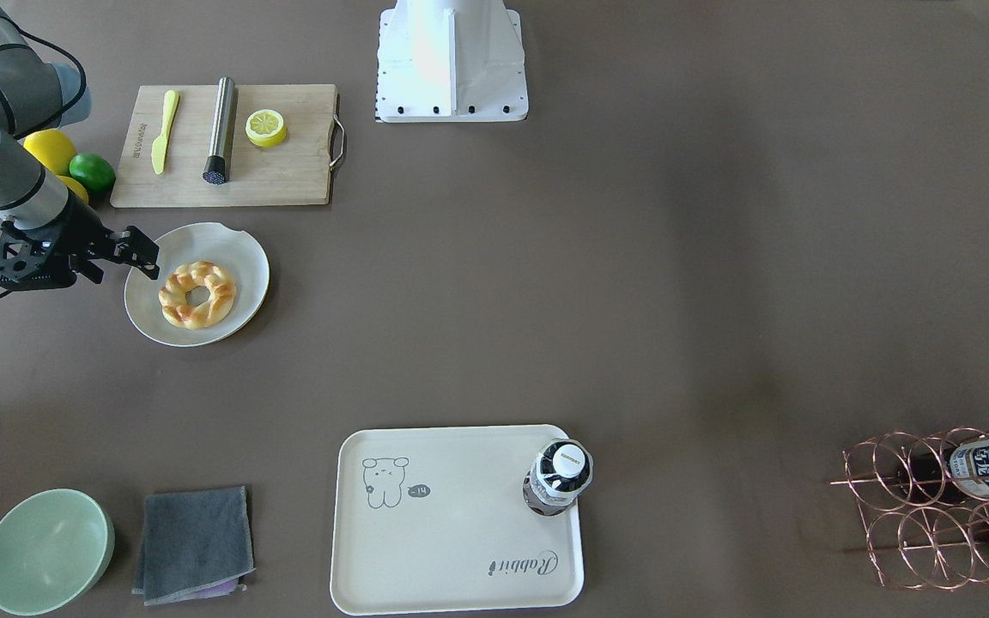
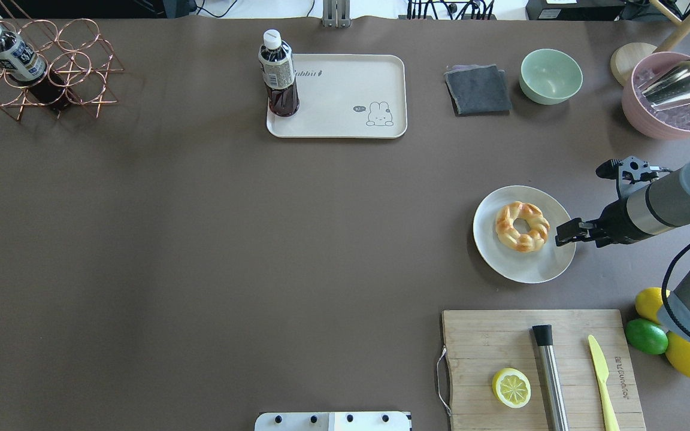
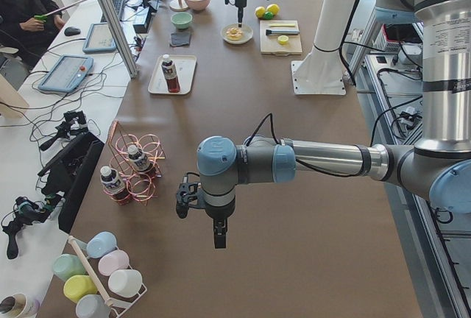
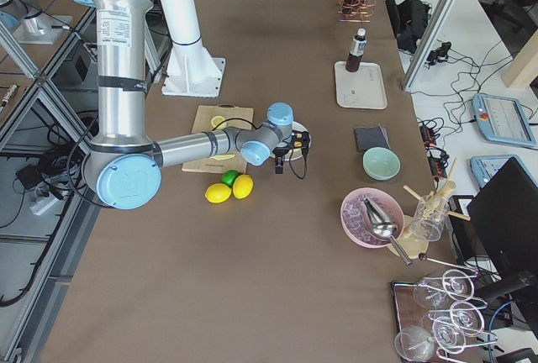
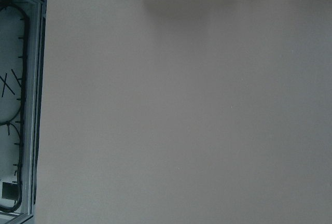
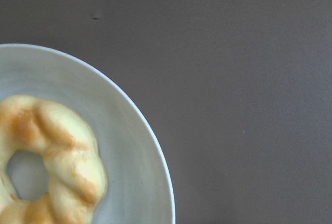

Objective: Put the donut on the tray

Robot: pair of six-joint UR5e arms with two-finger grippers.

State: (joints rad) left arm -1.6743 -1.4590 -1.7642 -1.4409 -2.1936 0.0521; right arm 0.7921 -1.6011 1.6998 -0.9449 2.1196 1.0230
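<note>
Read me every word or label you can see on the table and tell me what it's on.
"Rabbit": script on the tray.
Too small to read: the speech bubble beside its drawing.
Blurred: brand print on the cutting board.
Unreadable: label on the tray's bottle.
Unreadable: label on the racked bottle.

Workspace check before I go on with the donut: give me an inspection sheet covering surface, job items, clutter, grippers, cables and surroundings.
Surface: brown table, no spills seen.
Job's things: donut lies on the round plate; tray sits on the far side, a bottle standing in one corner.
Clutter: cutting board with lemon half, knife and metal cylinder; lime; cloth; green bowl; wire rack.
Grippers: right gripper at the plate's rim, clear of the donut, opening unclear; left gripper over bare table, state cannot be told.
Cables: black cable loops off the right arm.
Surroundings: a person seated at the side desk.
</note>
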